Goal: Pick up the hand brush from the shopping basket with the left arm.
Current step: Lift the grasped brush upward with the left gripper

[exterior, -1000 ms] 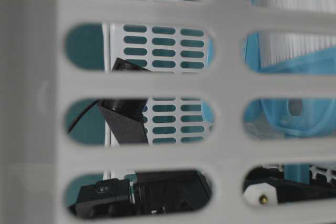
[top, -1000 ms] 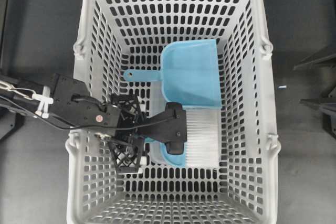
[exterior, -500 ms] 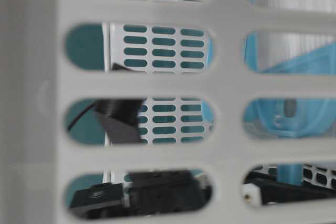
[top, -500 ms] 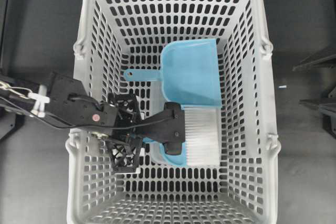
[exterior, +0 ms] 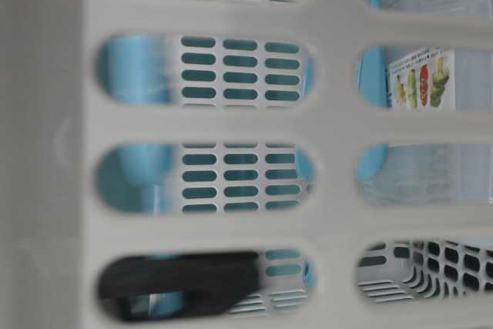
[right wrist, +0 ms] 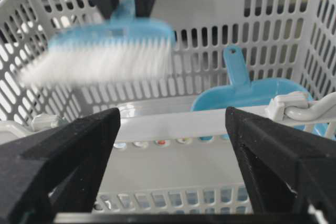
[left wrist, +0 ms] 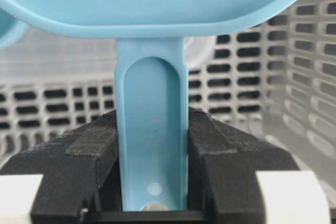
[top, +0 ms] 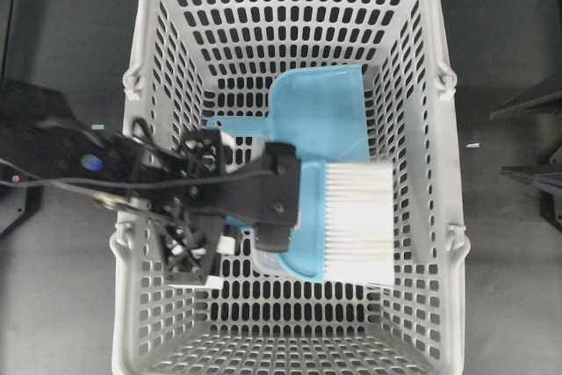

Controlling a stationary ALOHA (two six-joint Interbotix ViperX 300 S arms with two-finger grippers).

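The left gripper [left wrist: 152,182] has its jaws pinched on the thin handle of the hand brush [top: 351,221], which hangs above the floor of the shopping basket [top: 439,129]. I'd say lift straight and slowly, so the wide bristles clear the slotted walls. The blue dustpan [top: 320,120] lies just beyond, and the right gripper [right wrist: 173,182] waits outside the rim, jaws spread.

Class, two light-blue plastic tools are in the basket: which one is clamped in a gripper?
The hand brush, the one with white bristles; the left gripper clamps its handle. The bristle-less dustpan lies free.
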